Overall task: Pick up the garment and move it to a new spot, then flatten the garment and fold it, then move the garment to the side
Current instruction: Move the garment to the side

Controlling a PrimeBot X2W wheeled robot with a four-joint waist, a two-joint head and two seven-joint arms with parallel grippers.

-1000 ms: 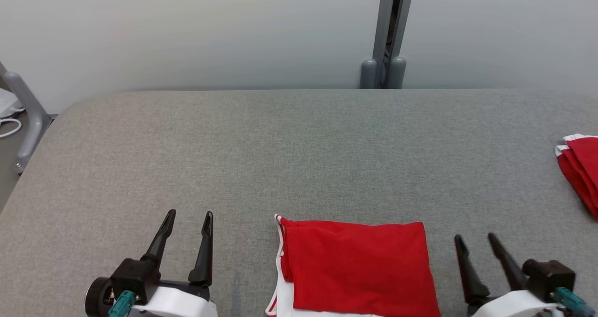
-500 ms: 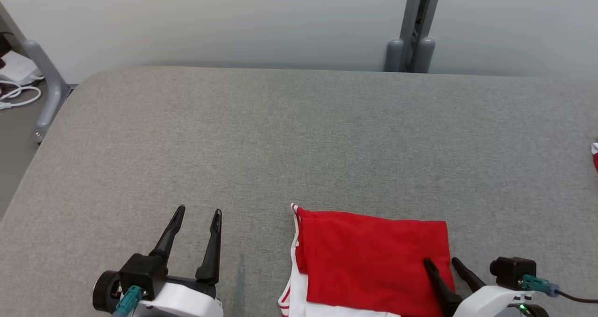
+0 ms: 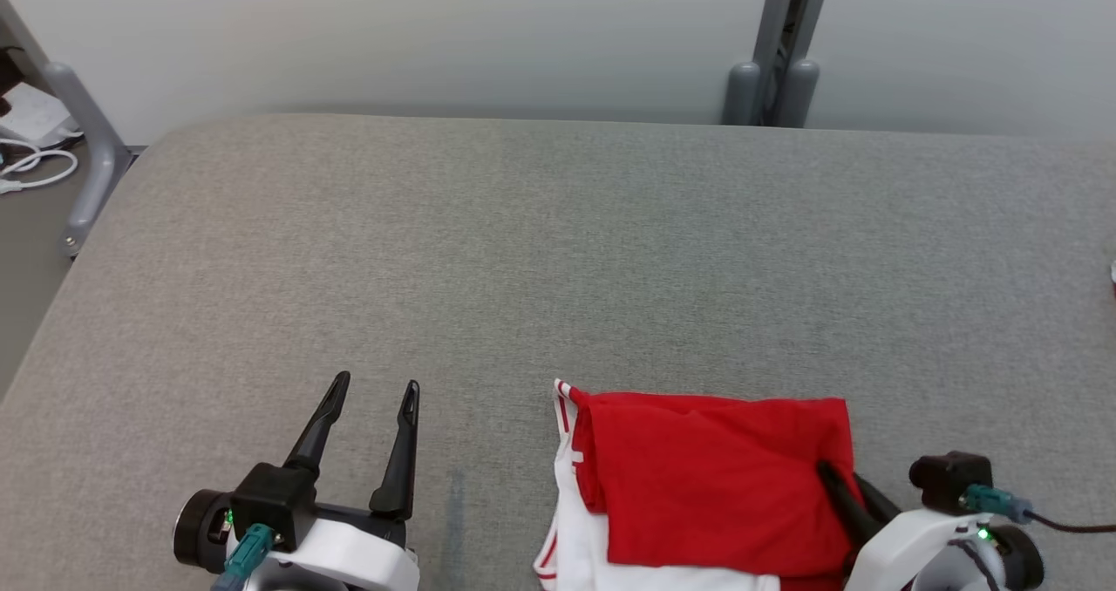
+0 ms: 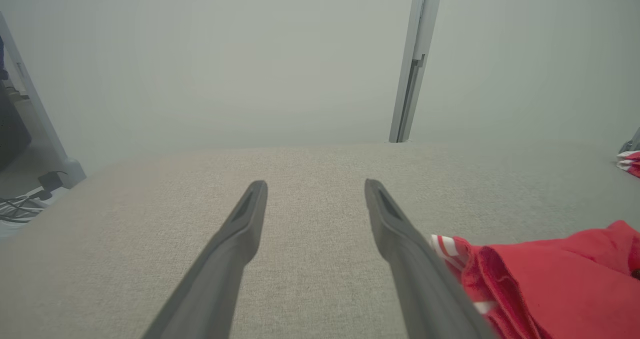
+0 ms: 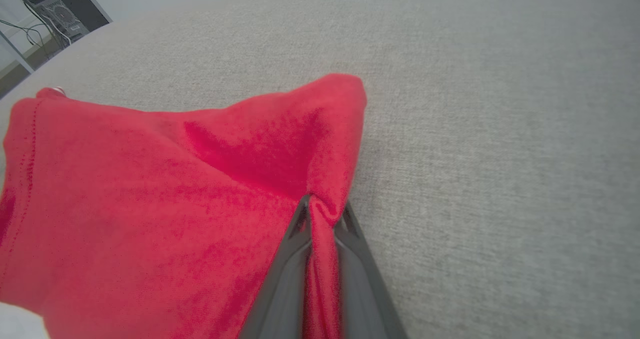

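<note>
Folded red garment (image 3: 715, 478) on grey table (image 3: 523, 251)

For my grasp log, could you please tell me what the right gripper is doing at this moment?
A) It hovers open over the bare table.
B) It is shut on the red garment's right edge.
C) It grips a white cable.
B: in the right wrist view the right gripper pinches a fold of the red garment between its closed fingers.

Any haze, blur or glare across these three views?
Head view: even, soft light, sharp, no glare on the red garment. Left wrist view: hazy and washed out, the left gripper soft near the bottom edge. Right wrist view: garment crisp, the right gripper blurred close to the lens.
</note>
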